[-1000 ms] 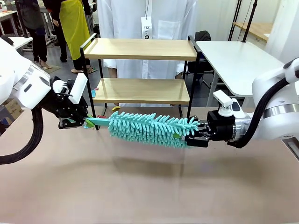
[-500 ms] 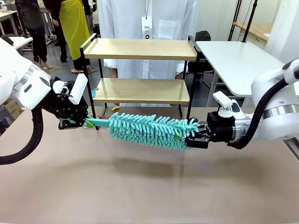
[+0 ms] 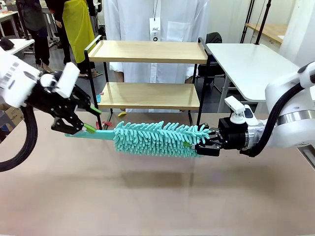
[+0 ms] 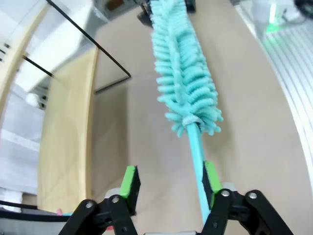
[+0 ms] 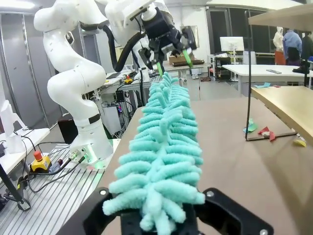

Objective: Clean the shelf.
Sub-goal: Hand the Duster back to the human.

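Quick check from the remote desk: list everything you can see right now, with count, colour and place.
shelf: one, light wood boards on a black frame, far edge of the brown table.
duster: one, teal, held level above the brown table, handle toward the robot's left.
scraps: a few, coloured, on the table by the shelf legs.
white table: one, far right.
person: one, white coat, behind the shelf.
left gripper: open, fingers astride the handle.
right gripper: shut on the duster's fluffy end.
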Action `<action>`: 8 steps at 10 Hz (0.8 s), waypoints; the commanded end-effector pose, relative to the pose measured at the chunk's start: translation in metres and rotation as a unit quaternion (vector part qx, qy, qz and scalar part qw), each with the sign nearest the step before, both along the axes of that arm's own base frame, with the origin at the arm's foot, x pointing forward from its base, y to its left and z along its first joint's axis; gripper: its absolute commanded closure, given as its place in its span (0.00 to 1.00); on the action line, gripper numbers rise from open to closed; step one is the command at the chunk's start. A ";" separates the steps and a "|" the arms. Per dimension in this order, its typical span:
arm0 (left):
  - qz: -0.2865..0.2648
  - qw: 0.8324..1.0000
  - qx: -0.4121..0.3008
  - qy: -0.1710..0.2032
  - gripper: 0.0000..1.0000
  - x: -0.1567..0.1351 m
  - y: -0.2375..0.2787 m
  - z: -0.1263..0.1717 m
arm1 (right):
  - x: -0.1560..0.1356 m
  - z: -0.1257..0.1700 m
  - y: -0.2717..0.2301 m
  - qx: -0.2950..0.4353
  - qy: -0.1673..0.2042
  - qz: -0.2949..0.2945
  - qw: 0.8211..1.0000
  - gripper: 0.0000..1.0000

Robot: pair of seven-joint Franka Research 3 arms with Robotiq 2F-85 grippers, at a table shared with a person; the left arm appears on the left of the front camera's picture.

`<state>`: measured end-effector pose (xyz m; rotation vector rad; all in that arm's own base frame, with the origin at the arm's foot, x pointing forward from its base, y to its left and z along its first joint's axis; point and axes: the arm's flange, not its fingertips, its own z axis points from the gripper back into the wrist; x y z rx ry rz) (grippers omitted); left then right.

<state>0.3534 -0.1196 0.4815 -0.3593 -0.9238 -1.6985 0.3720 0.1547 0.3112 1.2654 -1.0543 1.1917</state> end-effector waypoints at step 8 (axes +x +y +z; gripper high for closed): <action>0.024 0.985 -0.152 0.075 0.00 -0.041 0.140 -0.021 | 0.000 0.002 0.001 0.001 -0.008 -0.001 1.000 1.00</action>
